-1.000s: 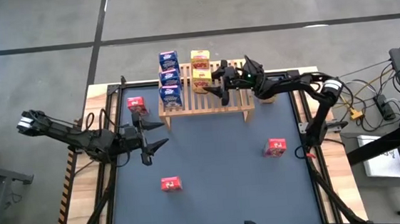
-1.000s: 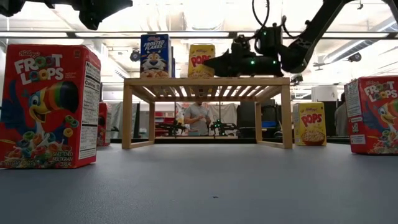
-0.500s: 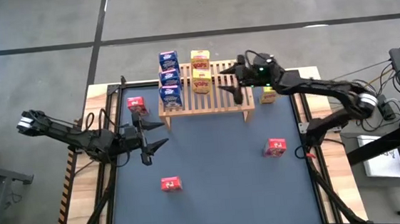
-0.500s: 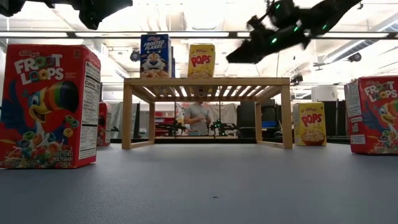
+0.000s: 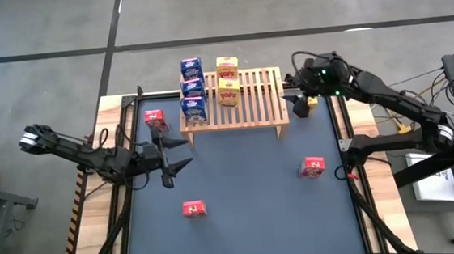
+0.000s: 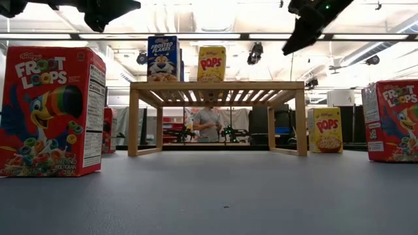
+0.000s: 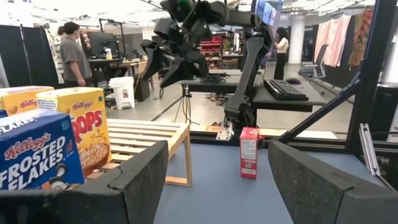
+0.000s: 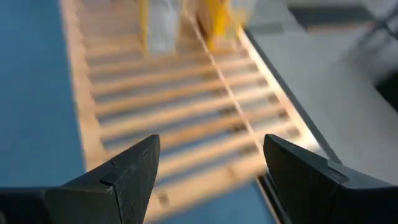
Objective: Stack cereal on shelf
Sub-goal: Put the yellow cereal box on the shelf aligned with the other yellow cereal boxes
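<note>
While my right gripper (image 5: pixel 297 105) hangs open and empty just right of the light wooden slatted shelf (image 5: pixel 253 100), the small yellow cardboard cereal box (image 5: pixel 304 108) stands on the table below it. It looks light and stiff. I'd pinch its flat sides. My left gripper (image 5: pixel 173 160) waits open, near left.

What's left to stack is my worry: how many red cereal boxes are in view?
3, all on the table, off the shelf: left box beside the shelf's left end, front box near the front edge, right box toward the right side.
</note>
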